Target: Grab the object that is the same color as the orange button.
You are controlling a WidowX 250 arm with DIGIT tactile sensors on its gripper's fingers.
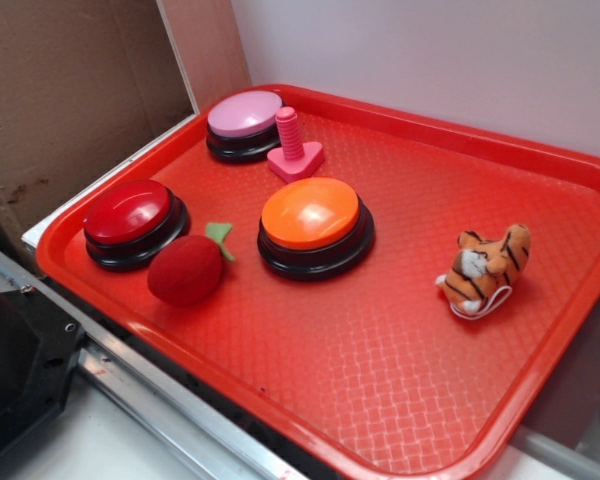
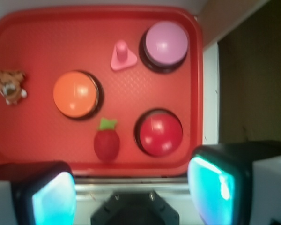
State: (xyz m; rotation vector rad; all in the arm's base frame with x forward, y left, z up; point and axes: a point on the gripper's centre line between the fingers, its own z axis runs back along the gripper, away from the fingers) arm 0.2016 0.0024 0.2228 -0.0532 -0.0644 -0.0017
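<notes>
Exterior view: a red tray [image 1: 580, 200] carries the orange button [image 1: 313, 215] near its centre; the plush tiger [image 1: 485, 268] lies well apart at the button's 3 o'clock, untouched. No tool appears here.

Wrist view: the tool [image 2: 133, 192], released, its two pads spread wide with nothing between them, sits beyond the tray's 6 o'clock edge. The tiger lies at the tray's 9 o'clock edge. Judged progress: nothing grasped; approach, closing and lifting all remain.
</notes>
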